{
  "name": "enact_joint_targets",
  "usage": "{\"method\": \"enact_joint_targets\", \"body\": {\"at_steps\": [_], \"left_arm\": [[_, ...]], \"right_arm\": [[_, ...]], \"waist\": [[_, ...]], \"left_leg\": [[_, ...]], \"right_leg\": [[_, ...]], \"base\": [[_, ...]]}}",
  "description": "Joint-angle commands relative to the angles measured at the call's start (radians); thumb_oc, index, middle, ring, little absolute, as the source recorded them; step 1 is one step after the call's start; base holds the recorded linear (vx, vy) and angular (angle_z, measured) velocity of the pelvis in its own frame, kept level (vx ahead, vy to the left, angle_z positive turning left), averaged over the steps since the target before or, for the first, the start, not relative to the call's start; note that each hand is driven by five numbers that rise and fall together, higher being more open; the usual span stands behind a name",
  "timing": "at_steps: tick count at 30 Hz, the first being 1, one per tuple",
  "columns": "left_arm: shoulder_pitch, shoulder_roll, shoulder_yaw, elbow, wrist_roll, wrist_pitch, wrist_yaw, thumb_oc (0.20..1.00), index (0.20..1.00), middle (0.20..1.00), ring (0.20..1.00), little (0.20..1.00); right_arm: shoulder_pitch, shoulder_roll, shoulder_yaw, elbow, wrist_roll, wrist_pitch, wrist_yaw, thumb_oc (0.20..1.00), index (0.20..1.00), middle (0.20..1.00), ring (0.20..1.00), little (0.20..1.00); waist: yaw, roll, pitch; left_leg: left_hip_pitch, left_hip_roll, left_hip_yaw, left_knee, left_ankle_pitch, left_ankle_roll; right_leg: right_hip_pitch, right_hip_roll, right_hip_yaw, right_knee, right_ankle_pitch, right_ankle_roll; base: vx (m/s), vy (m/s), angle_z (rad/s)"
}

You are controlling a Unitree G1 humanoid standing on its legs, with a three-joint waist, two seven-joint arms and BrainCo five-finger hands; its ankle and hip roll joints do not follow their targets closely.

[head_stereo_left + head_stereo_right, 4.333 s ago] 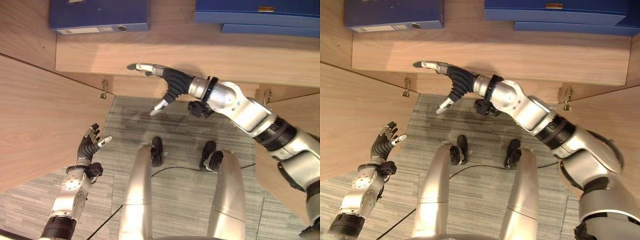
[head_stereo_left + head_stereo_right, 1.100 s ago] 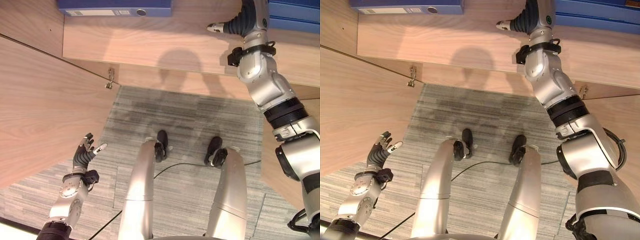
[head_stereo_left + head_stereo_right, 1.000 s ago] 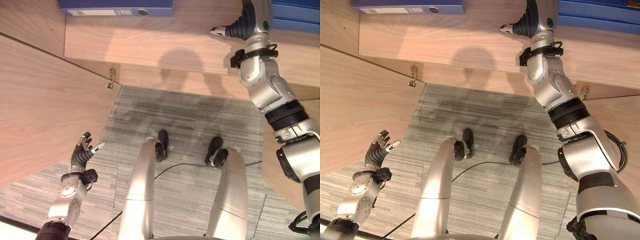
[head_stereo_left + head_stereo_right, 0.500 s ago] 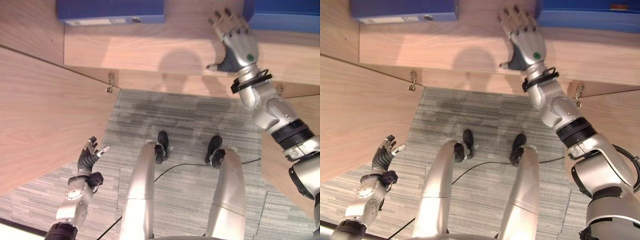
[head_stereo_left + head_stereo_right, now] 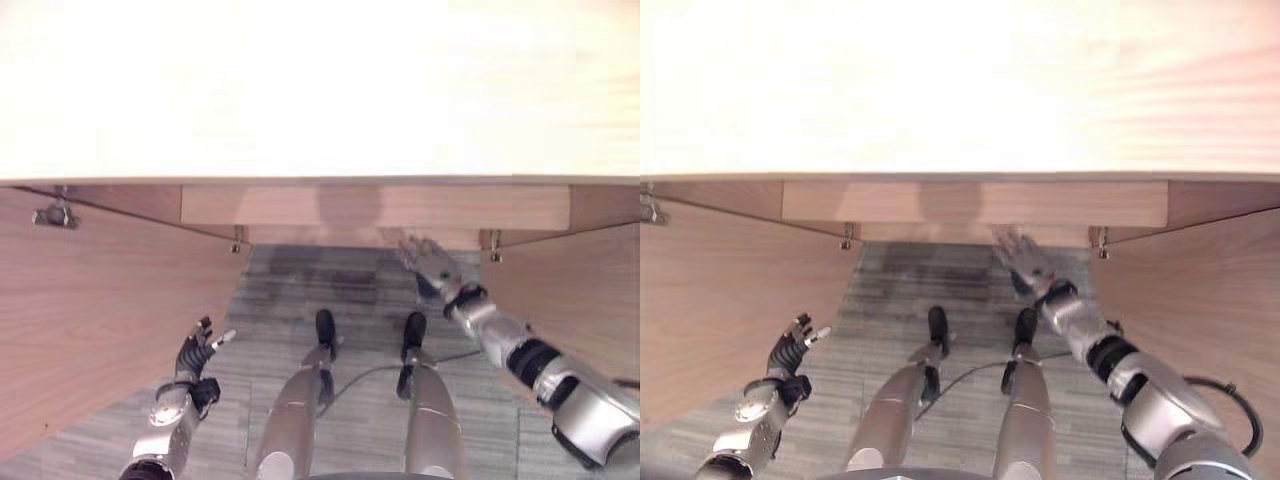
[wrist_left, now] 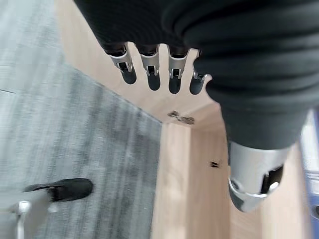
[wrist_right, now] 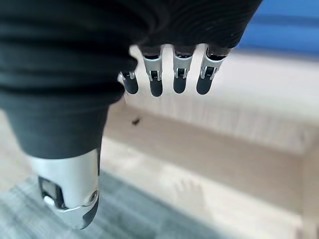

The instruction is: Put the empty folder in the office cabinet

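Both your hands hang open and empty, left hand (image 5: 193, 352) lower left, right hand (image 5: 432, 266) nearer the blue folder (image 7: 299, 25) lying lengthwise on the cabinet shelf (image 7: 279, 84) beyond its fingertips.

Cabinet (image 5: 120, 300) light wood grain w/ silver hinges (image 5: 57, 214). Carpet (image 5: 300, 280) grey, striped. Blue folder (image 7: 309, 30) on cabinet shelf.

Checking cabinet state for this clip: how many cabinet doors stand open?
2. The left door stands open on the robot's left, the right door on its right; further doors may lie out of view.
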Motion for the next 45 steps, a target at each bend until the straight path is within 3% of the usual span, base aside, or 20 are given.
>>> {"method": "enact_joint_targets", "body": {"at_steps": [1,7,8,13,21,22,23,27,32,38,45], "left_arm": [[-0.035,0.010,0.018,0.102,0.085,0.030,0.030,1.000,1.000,1.000,1.000,1.000],[-0.074,-0.056,0.053,0.366,0.194,0.062,0.047,1.000,1.000,1.000,1.000,1.000],[-0.081,-0.075,0.056,0.426,0.257,0.072,0.063,1.000,1.000,1.000,1.000,1.000],[-0.086,-0.119,0.038,0.457,0.318,0.079,0.078,1.000,1.000,1.000,1.000,1.000],[-0.085,-0.173,-0.076,0.422,0.442,0.087,0.078,1.000,1.000,1.000,1.000,1.000],[-0.074,-0.177,-0.094,0.421,0.478,0.096,0.080,1.000,1.000,1.000,1.000,1.000],[-0.074,-0.177,-0.094,0.421,0.478,0.096,0.080,1.000,1.000,1.000,1.000,1.000],[-0.058,-0.192,-0.075,0.478,0.509,0.122,0.073,1.000,1.000,1.000,1.000,1.000],[-0.066,-0.192,-0.035,0.525,0.497,0.140,0.061,1.000,1.000,1.000,1.000,1.000],[-0.072,-0.185,-0.003,0.546,0.488,0.151,0.043,1.000,1.000,1.000,1.000,1.000],[-0.081,-0.153,0.055,0.599,0.484,0.163,0.019,1.000,1.000,1.000,1.000,1.000]], "right_arm": [[-0.096,-0.002,0.024,0.044,0.037,0.022,-0.022,1.000,1.000,1.000,1.000,1.000],[0.024,0.139,-0.037,0.231,0.146,0.024,-0.041,1.000,1.000,1.000,1.000,1.000],[0.076,0.190,-0.077,0.294,0.221,0.013,-0.052,1.000,1.000,1.000,1.000,1.000],[0.206,0.243,-0.184,0.359,0.389,-0.017,-0.044,1.000,1.000,1.000,1.000,1.000],[0.375,0.258,-0.299,0.386,0.520,-0.041,0.031,1.000,1.000,1.000,1.000,1.000],[0.400,0.268,-0.325,0.397,0.561,-0.044,0.045,1.000,1.000,1.000,1.000,1.000],[0.400,0.268,-0.326,0.397,0.561,-0.044,0.045,1.000,1.000,1.000,1.000,1.000],[0.456,0.278,-0.441,0.445,0.707,-0.054,0.092,1.000,1.000,1.000,1.000,1.000],[0.485,0.281,-0.553,0.488,0.846,-0.057,0.147,1.000,1.000,1.000,1.000,1.000],[0.505,0.286,-0.660,0.546,0.941,-0.042,0.181,1.000,1.000,1.000,1.000,1.000],[0.531,0.304,-0.748,0.586,0.997,-0.014,0.230,1.000,1.000,1.000,1.000,1.000]], "waist": [[0.010,-0.015,0.064],[-0.001,-0.029,0.017],[-0.011,-0.041,-0.002],[-0.031,-0.069,-0.018],[-0.069,-0.113,-0.051],[-0.067,-0.125,-0.056],[-0.067,-0.126,-0.058],[-0.067,-0.145,-0.098],[-0.079,-0.148,-0.149],[-0.086,-0.139,-0.189],[-0.119,-0.126,-0.164]], "left_leg": [[-0.059,-0.006,0.006,0.020,0.011,-0.039],[0.068,0.013,0.015,-0.154,0.114,-0.060],[0.105,0.028,0.012,-0.163,0.108,-0.064],[0.238,0.063,0.015,-0.158,0.093,-0.067],[0.394,0.122,0.027,-0.045,0.024,-0.077],[0.422,0.113,0.002,0.002,-0.025,-0.063],[0.418,0.112,0.002,0.001,-0.023,-0.063],[0.487,0.059,-0.086,0.076,-0.138,-0.025],[0.530,0.002,-0.147,0.047,-0.174,-0.004],[0.580,-0.029,-0.121,-0.058,-0.154,0.014],[0.612,-0.104,-0.072,-0.163,-0.107,0.049]], "right_leg": [[-0.005,0.012,-0.010,-0.075,0.037,0.026],[0.127,0.077,-0.032,-0.233,0.092,0.016],[0.180,0.096,-0.031,-0.279,0.102,0.017],[0.315,0.132,-0.020,-0.289,0.081,0.007],[0.507,0.173,0.005,-0.292,0.030,-0.010],[0.546,0.179,0.030,-0.293,0.027,-0.013],[0.542,0.179,0.030,-0.293,0.029,-0.013],[0.605,0.190,0.097,-0.299,0.033,-0.010],[0.612,0.194,0.162,-0.293,0.056,0.004],[0.578,0.173,0.188,-0.277,0.096,0.041],[0.471,0.114,0.213,-0.265,0.167,0.100]], "base": [[0.03,-0.063,-0.04],[0.04,-0.111,-0.02],[0.08,-0.135,-0.15],[0.09,-0.128,-0.07],[0.06,-0.095,-0.10],[0.01,-0.008,-0.17],[0.01,0.005,-0.15],[0.01,0.070,-0.38],[-0.05,0.122,-0.57],[-0.12,0.175,-0.46],[-0.22,0.208,-0.29]]}}
